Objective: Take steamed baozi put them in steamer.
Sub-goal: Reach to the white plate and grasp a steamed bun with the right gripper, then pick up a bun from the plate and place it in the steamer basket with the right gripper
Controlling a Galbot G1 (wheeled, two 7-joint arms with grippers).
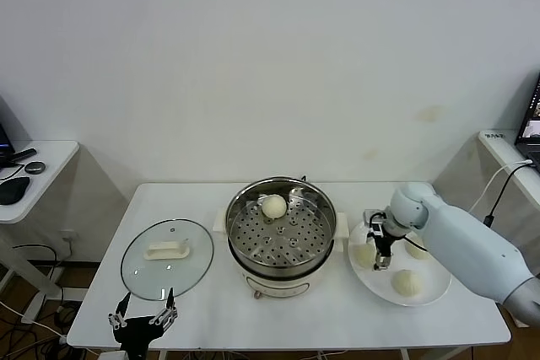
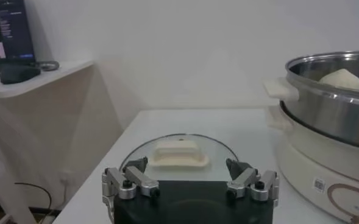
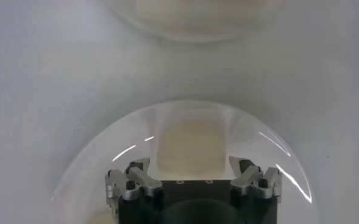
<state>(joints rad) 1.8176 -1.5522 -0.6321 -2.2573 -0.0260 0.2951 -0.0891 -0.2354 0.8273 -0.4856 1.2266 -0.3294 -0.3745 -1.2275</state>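
Steamed baozi sits between the spread jaws of the right gripper - fingers stand either side of the bun, contact cannot be told. In the head view this right gripper is down over the left part of the white plate, just beside a bun; two more buns lie on the same plate. One bun is already on the perforated tray at the far side of the steamer, mid-table, left of the plate. Left gripper hangs at the table's near left edge, jaws wide apart, holding nothing - glass lid lies flat just beyond it.
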